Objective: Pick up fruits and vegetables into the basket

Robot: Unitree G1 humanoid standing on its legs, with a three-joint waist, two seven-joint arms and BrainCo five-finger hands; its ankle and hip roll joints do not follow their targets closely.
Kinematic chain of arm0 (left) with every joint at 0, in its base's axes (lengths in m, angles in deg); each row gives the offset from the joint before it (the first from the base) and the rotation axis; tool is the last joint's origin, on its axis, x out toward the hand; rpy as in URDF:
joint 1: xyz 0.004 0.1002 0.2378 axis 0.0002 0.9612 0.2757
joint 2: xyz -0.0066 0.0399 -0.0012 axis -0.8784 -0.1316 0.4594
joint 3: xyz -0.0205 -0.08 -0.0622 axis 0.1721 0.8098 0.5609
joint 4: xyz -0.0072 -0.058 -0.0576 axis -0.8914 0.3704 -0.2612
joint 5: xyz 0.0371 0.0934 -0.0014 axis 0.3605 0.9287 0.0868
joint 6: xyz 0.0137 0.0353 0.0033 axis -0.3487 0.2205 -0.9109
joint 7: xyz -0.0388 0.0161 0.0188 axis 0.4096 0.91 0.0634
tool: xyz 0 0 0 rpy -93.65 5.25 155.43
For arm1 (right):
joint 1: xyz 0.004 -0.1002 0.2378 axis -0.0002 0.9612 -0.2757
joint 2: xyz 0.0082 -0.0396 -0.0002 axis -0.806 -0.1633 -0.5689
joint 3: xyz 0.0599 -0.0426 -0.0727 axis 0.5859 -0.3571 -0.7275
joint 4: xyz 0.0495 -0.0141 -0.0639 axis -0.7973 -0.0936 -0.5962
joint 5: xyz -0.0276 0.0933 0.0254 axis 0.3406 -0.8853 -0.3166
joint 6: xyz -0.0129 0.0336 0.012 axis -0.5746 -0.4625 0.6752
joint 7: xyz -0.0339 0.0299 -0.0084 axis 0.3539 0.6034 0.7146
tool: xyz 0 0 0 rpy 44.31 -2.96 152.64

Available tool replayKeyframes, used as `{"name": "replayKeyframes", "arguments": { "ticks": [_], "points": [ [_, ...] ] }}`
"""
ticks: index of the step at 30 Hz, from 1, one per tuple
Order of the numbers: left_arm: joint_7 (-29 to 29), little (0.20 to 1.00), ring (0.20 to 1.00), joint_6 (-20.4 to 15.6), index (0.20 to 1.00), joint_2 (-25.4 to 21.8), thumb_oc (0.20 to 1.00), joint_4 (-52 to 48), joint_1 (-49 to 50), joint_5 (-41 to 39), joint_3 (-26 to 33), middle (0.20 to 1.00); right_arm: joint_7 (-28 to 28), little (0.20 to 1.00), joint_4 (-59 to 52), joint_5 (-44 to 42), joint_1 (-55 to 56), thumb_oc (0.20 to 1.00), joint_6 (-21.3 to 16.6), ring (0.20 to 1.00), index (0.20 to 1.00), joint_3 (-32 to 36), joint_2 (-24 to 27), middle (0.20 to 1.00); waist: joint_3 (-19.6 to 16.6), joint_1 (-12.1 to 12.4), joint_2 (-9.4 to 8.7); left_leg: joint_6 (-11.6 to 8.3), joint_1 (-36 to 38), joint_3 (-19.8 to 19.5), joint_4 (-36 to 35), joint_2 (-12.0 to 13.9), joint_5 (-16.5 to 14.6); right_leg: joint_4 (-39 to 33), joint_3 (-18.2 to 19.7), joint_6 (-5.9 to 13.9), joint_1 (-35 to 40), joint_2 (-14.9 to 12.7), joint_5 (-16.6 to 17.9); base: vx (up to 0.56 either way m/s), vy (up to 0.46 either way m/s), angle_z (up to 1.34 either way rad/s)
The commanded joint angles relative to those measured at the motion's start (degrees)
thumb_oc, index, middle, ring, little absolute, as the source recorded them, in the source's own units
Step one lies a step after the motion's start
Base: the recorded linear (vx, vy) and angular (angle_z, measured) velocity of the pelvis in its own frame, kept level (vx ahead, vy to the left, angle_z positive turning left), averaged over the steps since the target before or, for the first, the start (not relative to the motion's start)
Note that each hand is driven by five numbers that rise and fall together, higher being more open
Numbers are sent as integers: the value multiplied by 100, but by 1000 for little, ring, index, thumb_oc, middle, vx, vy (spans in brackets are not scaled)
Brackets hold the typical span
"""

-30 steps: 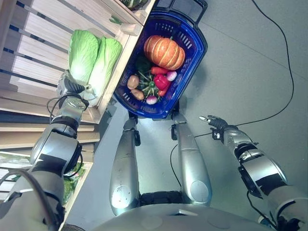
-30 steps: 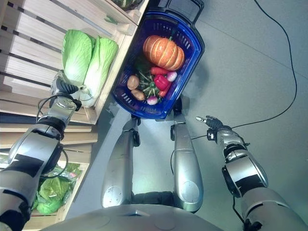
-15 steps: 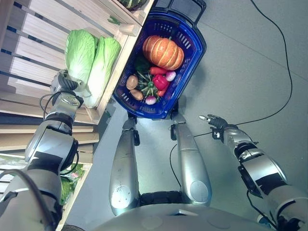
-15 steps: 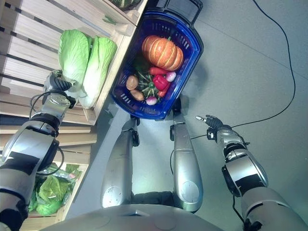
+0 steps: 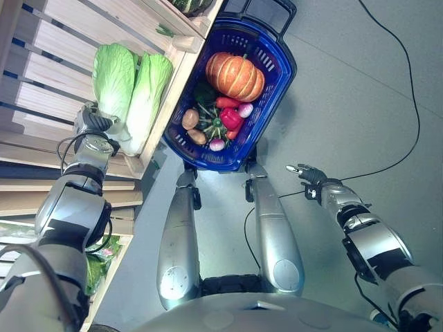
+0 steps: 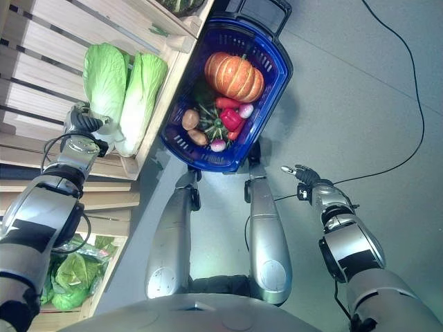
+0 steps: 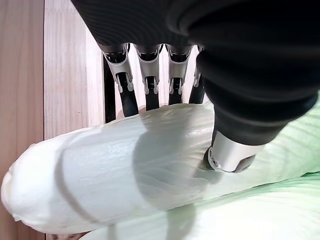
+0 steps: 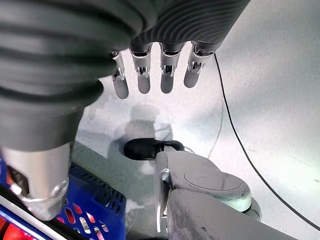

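Note:
Two pale green napa cabbages lie side by side on a wooden shelf. My left hand (image 5: 91, 123) is at the white base of the left cabbage (image 5: 113, 72). In the left wrist view its fingers (image 7: 125, 95) reach behind that cabbage (image 7: 125, 170) and the thumb (image 7: 230, 152) presses its front. The right cabbage (image 5: 149, 90) lies beside it. The blue basket (image 5: 287, 66) on the floor holds an orange pumpkin (image 5: 235, 75), a red pepper (image 5: 231, 117), potatoes, a green squash and radishes. My right hand (image 5: 304, 171) hangs open over the grey floor, away from the basket.
The slatted wooden shelf (image 5: 48, 41) runs along the left, its edge touching the basket. A lower crate holds bagged leafy greens (image 6: 69, 277). A dark green vegetable (image 5: 190, 5) sits on the shelf's far end. Grey floor spreads out to the right.
My left hand has shifted a little to the left at the cabbage's base, and the left cabbage has moved slightly with it. The right hand and basket stay put.

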Motion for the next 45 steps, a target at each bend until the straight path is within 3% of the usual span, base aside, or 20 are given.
{"name": "replayKeyframes", "arguments": {
  "ticks": [1,17,21,22,23,29,34,45],
  "points": [
    [-15,1000,1000,-50,1000,322,1000,304,334,-103,269,1000,21,1000,80,-138,185,1000,119,1000,1000,-181,128,1000,-156,46,-145,61,-269,10,253,-278,-231,7,-357,-39,99,163,-230,0,0,0],
    [-185,1000,1000,264,1000,462,1000,351,72,522,-61,1000,-26,1000,93,-262,133,1000,131,1000,1000,-292,-2,1000,-156,42,-280,55,-284,13,229,-267,-241,-10,-365,-19,84,211,-211,0,0,0],
    [-174,1000,1000,502,1000,477,1000,399,29,575,-76,1000,-38,1000,113,-268,118,1000,112,1000,1000,-296,-27,1000,-156,34,-296,53,-317,13,218,-260,-210,-6,-373,-16,47,216,-186,0,0,0],
    [-145,821,821,567,821,477,821,416,35,613,-71,821,-40,1000,110,-266,126,1000,116,1000,1000,-300,-28,1000,-156,35,-302,54,-307,23,240,-257,-238,16,-371,-17,55,221,-211,0,0,0],
    [-133,206,206,616,206,474,206,434,30,659,-64,206,-44,1000,108,-267,119,1000,125,1000,1000,-301,-25,1000,-156,30,-304,53,-310,26,241,-254,-237,23,-368,-18,47,224,-211,0,0,0],
    [-41,200,200,898,200,502,200,529,-43,895,-142,200,-34,1000,123,-272,57,1000,157,1000,1000,-321,-11,1000,-156,15,-328,43,-348,35,246,-239,-224,47,-372,-17,-5,237,-197,0,0,0],
    [-73,200,200,797,200,513,200,541,-85,863,-167,200,-30,1000,138,-288,25,1000,151,1000,1000,-354,-17,1000,-156,6,-322,37,-353,36,218,-246,-219,20,-358,-17,-13,249,-198,0,0,0],
    [-306,200,200,89,200,503,200,489,-76,419,-53,200,-40,1000,156,-425,-9,1000,38,1000,1000,-340,-22,1000,-156,20,-288,32,-356,16,181,-259,-183,23,-363,-18,-28,244,-183,0,0,0]
  ]
}}
